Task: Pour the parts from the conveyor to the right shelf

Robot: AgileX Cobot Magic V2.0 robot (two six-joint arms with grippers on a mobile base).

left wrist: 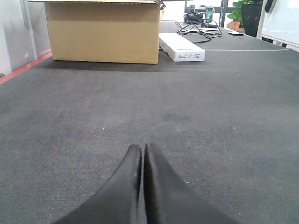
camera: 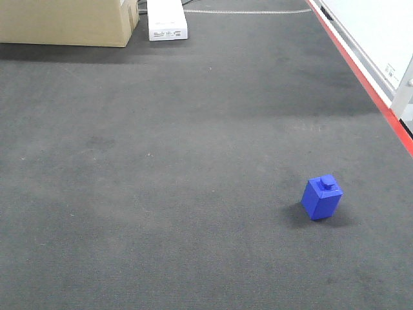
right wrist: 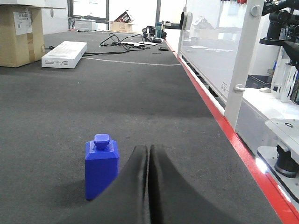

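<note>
The blue block (camera: 322, 197) is shown upright at 4 o'clock on the dark grey, red-edged bench (camera: 161, 161); only the right wrist view places it beside the right fingers (right wrist: 133, 186), at their 10 o'clock. These and the left fingers (left wrist: 126, 186) are pressed together, empty.

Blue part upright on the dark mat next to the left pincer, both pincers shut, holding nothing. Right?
Wrong arm. The blue part stands upright beside the right pincer, not the left: the right wrist view shows it just left of that pincer. The left pincer is shut too, with no part in its view. The rest holds.
</note>
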